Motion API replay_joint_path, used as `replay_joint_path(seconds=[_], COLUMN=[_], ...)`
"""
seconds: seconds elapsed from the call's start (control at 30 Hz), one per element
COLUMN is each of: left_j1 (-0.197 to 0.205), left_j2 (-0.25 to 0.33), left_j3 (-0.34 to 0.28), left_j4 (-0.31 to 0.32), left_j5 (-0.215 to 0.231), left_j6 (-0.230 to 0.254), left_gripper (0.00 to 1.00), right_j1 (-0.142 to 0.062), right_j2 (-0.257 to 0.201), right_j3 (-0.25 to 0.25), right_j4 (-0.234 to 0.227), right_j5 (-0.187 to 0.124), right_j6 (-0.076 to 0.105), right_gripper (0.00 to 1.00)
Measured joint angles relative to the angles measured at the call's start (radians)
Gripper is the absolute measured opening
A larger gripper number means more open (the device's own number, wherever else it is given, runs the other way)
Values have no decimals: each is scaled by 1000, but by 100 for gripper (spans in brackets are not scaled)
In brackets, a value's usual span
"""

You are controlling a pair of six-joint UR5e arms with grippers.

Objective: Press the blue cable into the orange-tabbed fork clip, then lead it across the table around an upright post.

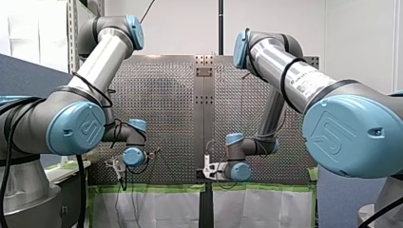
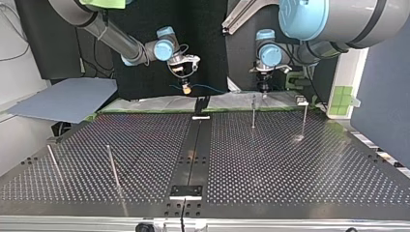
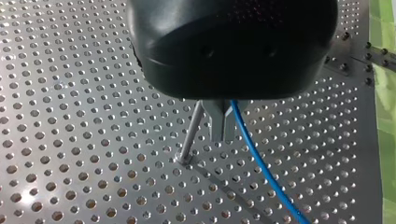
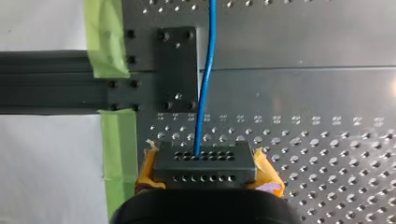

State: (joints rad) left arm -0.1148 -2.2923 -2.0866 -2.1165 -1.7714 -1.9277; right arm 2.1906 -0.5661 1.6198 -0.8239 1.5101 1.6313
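My left gripper (image 3: 223,137) has its metal fingers pinched tight on the blue cable (image 3: 258,163). The cable runs down and away from the fingers, over the table (image 3: 70,116) full of holes. A thin upright post (image 3: 189,135) stands just beside the fingers. My right gripper (image 4: 204,161), with yellow pads (image 4: 266,170), is pinched on the cable too. The cable runs straight ahead of it, with green tape (image 4: 105,42) off to one side.
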Motion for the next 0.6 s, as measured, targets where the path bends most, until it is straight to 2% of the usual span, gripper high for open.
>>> replay_joint_path(seconds=[0.3, 0.6], left_j1=[13, 26], left_j2=[0, 0], left_j3=[19, 60], left_j4=[-15, -63], left_j5=[14, 24], left_j6=[-1, -1], left_gripper=[0, 0], right_j1=[-6, -16], right_j2=[3, 4], right_j3=[-21, -30], right_j4=[29, 39], right_j5=[1, 2], right_j6=[-1, -2], right_gripper=[0, 0])
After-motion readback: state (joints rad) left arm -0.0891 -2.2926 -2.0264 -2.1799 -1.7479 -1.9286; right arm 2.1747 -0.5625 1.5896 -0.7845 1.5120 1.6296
